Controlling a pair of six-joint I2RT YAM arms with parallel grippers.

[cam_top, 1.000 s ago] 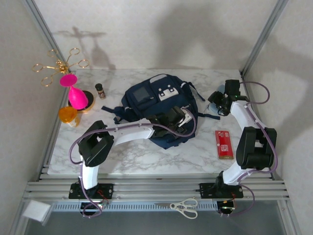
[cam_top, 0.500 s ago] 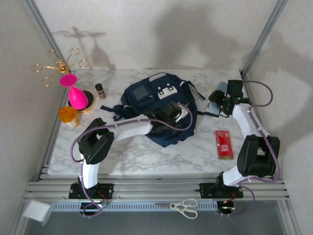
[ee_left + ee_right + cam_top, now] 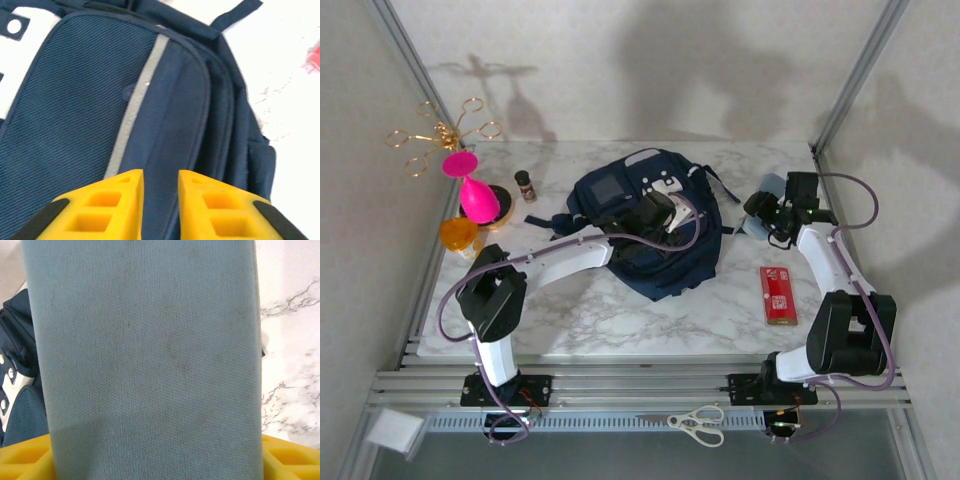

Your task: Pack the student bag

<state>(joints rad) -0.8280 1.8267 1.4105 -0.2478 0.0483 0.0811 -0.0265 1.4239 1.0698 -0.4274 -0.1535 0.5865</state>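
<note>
The student bag lies flat in the middle of the table, a little nearer the far edge, front pockets up and straps trailing toward the left and right edges. Your left claw hovers over its navy panel beside the grey stripe. The yellow fingers stand narrow, with bag cloth showing through the gap and nothing visibly pinched. Your right claw waits near the right edge, toward the far right corner. It is clamped across a flat grey-blue fabric case, which it holds just clear of the bag's side.

The bag looks closed, so the step in hand is most likely getting the main compartment open for that case. I cannot make out a zipper pull. The doubled seams curving along the bag's edge are the likeliest place to search, so shift the left claw that way rather than grabbing the smooth panel, which would only bunch.

Take a small pinch on the pull or the flap's lip, then draw along the seam, not straight up, or the whole bag may lift or slide. Hold the case level and away from the strap until a real mouth is showing. Then enter narrow end first.
</note>
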